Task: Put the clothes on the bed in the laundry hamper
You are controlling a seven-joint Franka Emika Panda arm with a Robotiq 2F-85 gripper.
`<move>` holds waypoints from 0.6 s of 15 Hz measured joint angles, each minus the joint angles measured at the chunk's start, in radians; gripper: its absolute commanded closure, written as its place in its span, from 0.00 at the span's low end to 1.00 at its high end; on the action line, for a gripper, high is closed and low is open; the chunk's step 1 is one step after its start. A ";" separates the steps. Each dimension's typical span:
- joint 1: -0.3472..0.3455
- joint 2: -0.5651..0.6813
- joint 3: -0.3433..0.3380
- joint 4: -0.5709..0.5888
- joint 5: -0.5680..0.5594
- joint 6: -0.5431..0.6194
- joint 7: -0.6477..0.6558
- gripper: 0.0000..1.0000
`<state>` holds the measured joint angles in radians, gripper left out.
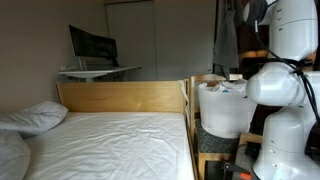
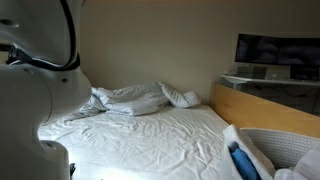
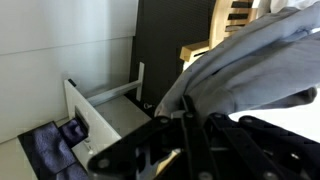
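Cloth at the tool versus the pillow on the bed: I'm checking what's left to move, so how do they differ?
The cloth is bunched in the tool, over the floor; the pillow lies on the bed. The cloth is creased and folded over; the pillow is plump and smoother. The cloth is blue-grey; the pillow is white.

Plain beige wall [image 2: 150, 40], dim light. Wooden bed frame [image 1: 120, 97]; desk [image 1: 98, 72] with monitor [image 1: 92, 46] behind it, pale closet doors [image 1: 135, 30] alongside. Wrist view: white wall [image 3: 60, 35] up-left of gripper [image 3: 195, 138], dark panel [image 3: 170, 40] above it, white shelf frame [image 3: 100, 105] lower left.
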<state>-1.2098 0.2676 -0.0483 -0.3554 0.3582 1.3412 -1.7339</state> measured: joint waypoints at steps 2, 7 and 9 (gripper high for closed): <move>-0.014 0.004 0.000 0.000 0.000 -0.025 0.000 0.93; -0.015 0.005 0.000 0.000 0.000 -0.027 0.000 0.96; -0.014 0.007 0.001 0.000 0.000 -0.029 0.001 0.96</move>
<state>-1.2239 0.2743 -0.0469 -0.3555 0.3582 1.3124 -1.7325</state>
